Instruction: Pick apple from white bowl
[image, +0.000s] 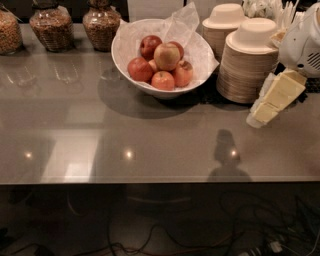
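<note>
Apples (167, 56) lie heaped in the large bowl (119, 61), on its paper lining (185, 22), at the back centre of the bench (150, 145). Three jars (46, 27) line the rear edge to its left. Two stacks of disposable bowls (250, 62) sit just right of it. The end effector (261, 113) hangs at far right, in front of the nearer stack. Cables (150, 235) lie on the floor below the front edge.

White vented arm (302, 47); cream blocky gripper jaws at right edge.

Red-yellow apples (161, 64) in white bowl (116, 54); cream gripper (261, 114) at right edge over grey table (150, 142); beige bowls (245, 70).
</note>
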